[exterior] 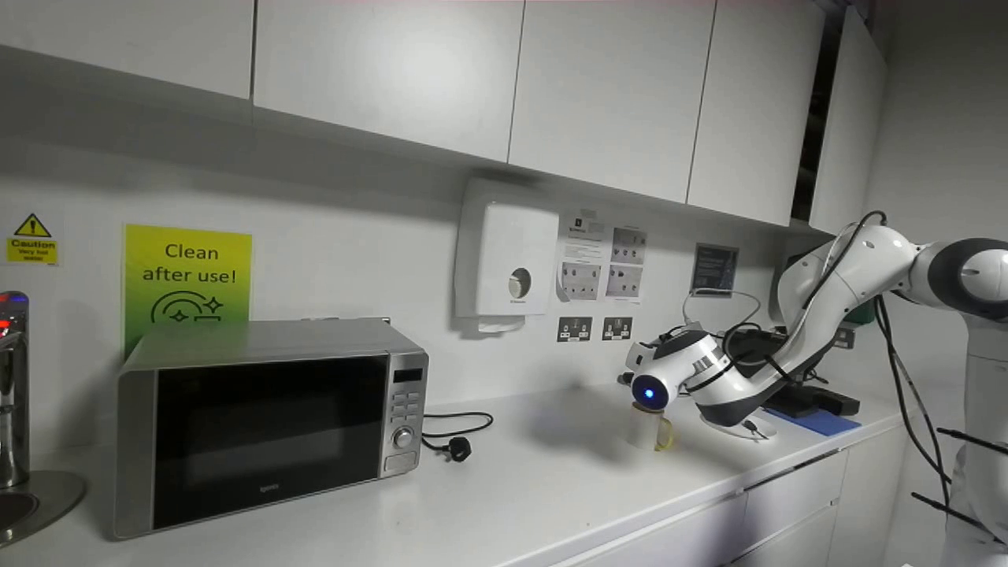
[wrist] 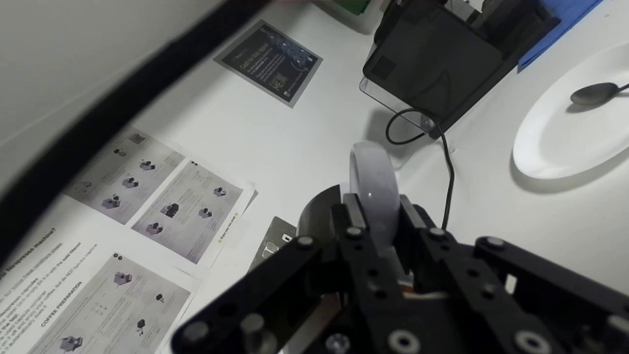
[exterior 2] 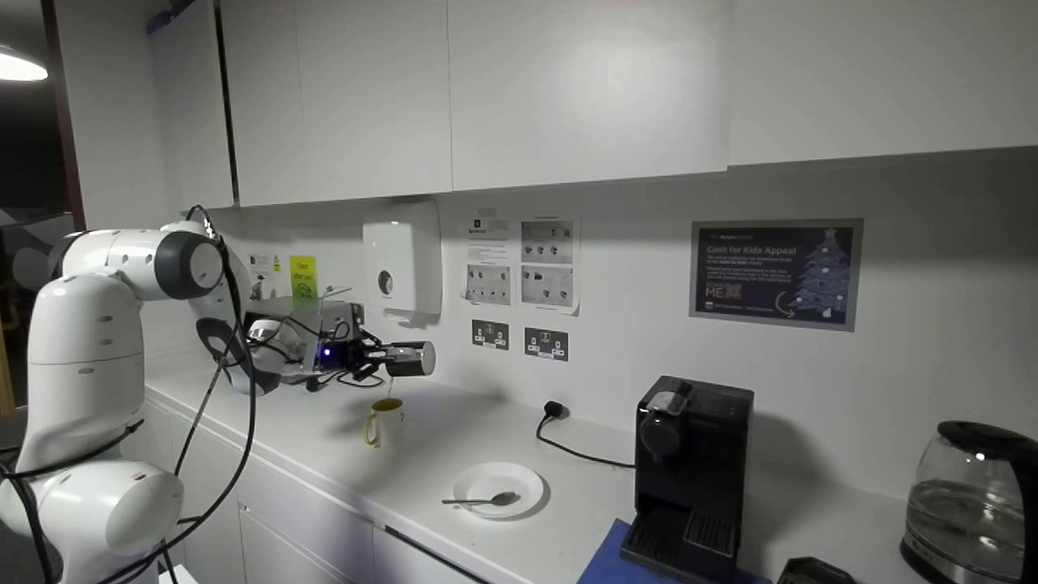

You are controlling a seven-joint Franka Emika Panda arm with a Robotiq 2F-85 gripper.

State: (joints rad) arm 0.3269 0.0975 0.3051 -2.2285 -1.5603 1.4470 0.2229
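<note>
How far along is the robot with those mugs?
Done: the black mug is gripped by its pale handle. Under way: it lies tipped above the yellow-handled mug, a thin stream apparently falling in. Left, probably: righting and lowering the black mug, held above the counter.

Shared kitchenette, office type by the look of it. Microwave point(exterior: 272, 431), coffee machine point(exterior 2: 693, 466) and glass kettle point(exterior 2: 965, 519) on white worktop point(exterior: 504, 496), wall cupboards point(exterior: 394, 71) above. Communal cues: "Clean after use!" sign point(exterior: 187, 274), paper-towel dispenser point(exterior: 516, 256), coffee instructions point(wrist: 118, 297), charity-appeal poster point(exterior 2: 776, 274).
</note>
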